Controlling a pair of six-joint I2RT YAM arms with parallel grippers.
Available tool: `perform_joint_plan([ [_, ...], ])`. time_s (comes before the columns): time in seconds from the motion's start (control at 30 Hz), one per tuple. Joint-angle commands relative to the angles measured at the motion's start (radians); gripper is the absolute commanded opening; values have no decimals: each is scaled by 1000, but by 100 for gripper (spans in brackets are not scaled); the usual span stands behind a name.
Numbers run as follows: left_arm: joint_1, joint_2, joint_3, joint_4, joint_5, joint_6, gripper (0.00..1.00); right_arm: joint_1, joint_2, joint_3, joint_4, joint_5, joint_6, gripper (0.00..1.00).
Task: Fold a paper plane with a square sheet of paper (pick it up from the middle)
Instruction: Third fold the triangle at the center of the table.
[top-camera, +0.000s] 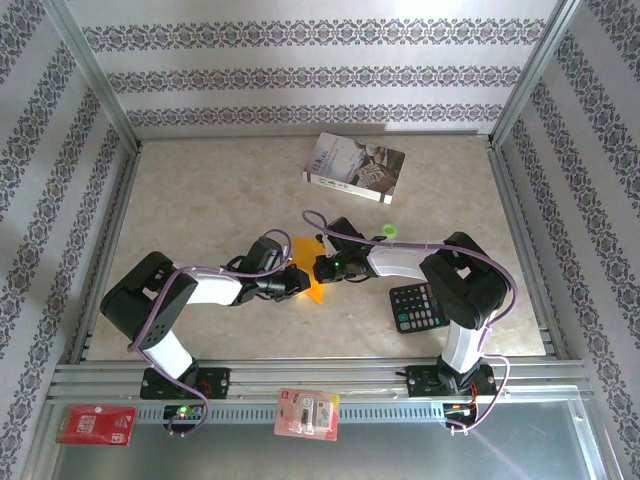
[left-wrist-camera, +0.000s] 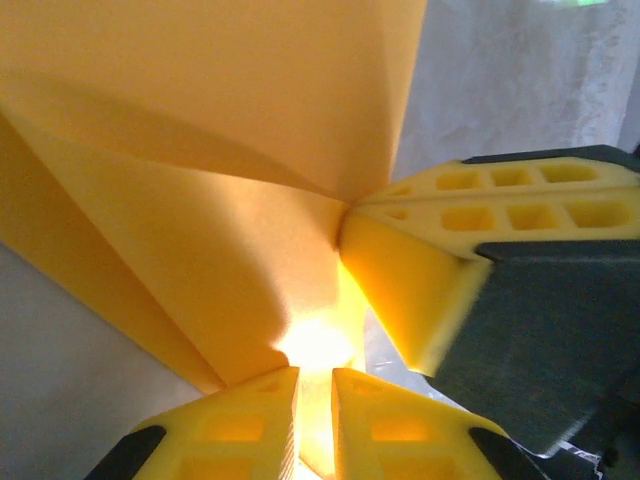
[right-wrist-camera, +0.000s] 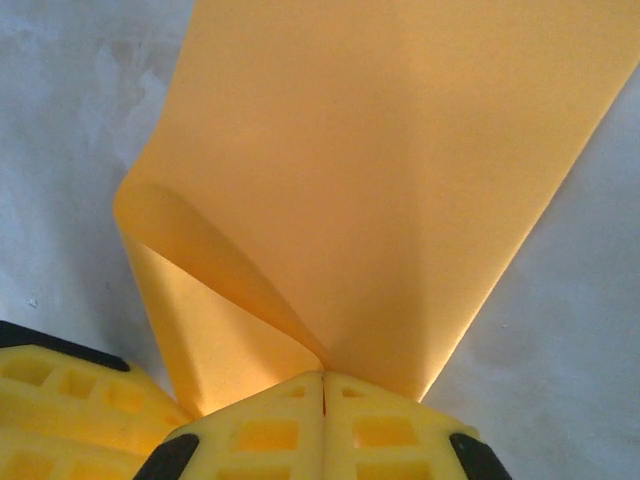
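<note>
The square sheet of paper (top-camera: 312, 291) is orange and hangs bent between both grippers at the table's middle. My right gripper (right-wrist-camera: 322, 375) is shut on one fold of the sheet (right-wrist-camera: 380, 180), fingertips pressed together with no gap. My left gripper (left-wrist-camera: 315, 372) faces it from the left. Its jaws stand a narrow gap apart, and a lit strip of the sheet (left-wrist-camera: 200, 150) runs through that gap. The right gripper's yellow fingers (left-wrist-camera: 420, 290) sit just ahead of the left ones, nearly touching. In the top view the two grippers (top-camera: 298, 280) (top-camera: 322, 268) meet tip to tip. The paper plane is not finished yet.
A grey-white book (top-camera: 355, 168) lies at the back centre. A black calculator (top-camera: 417, 306) lies by the right arm's base, and a small green ring (top-camera: 389, 230) sits behind the right forearm. Two packets (top-camera: 308, 413) (top-camera: 96, 424) rest on the front rail.
</note>
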Motion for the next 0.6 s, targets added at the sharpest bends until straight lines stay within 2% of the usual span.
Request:
perform_joint_plan([
  [0.0,32,-53,15,-22,18,20,16,-18,43,-30,-77,46,-11,0],
  [0.23,105,-35,40,-48,43,53,15,-18,45,-28,-75,45,-13,0],
  [0.57,113,1,82,-55,75,82,17,-17,46,-31,-74,44,-10,0],
])
